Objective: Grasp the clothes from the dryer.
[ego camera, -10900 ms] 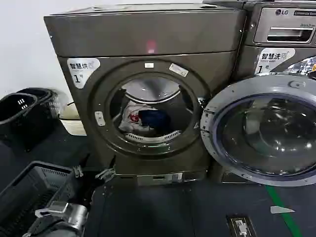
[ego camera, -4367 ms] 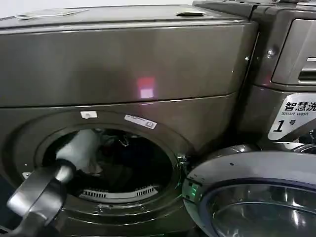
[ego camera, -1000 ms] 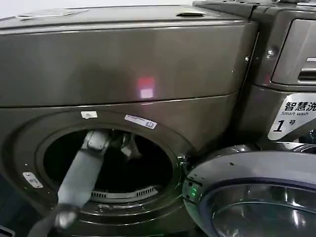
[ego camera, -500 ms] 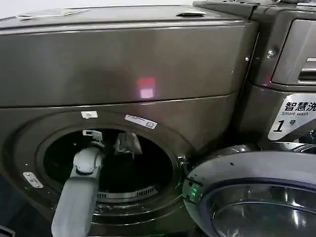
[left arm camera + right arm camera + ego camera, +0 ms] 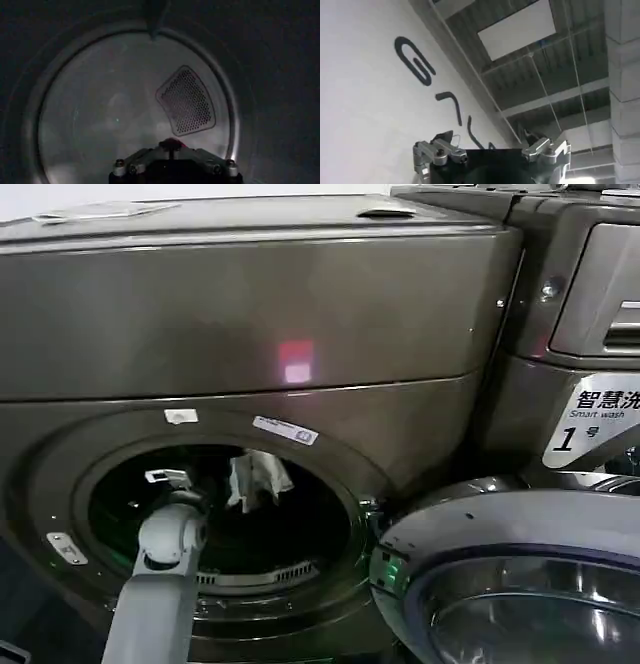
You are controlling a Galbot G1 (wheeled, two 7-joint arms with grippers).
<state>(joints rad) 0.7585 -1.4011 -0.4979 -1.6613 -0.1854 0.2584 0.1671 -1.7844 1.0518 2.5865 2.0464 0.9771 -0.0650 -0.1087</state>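
Dryer (image 5: 250, 334), door (image 5: 520, 584) standing open. Left gripper (image 5: 205, 479) reaching inside the drum opening, jaws beside a pale garment (image 5: 256, 477) dangling just inside the opening's upper part. Step: extraction. Next: pinching it, then drawing it outward past the dryer's rim without snagging. Right gripper (image 5: 490, 150) idling, jaws wide.

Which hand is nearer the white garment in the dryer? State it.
Left. The left hand is inside the dryer drum, right beside the hanging white garment. The right hand is away from the dryer, pointing up toward a ceiling.
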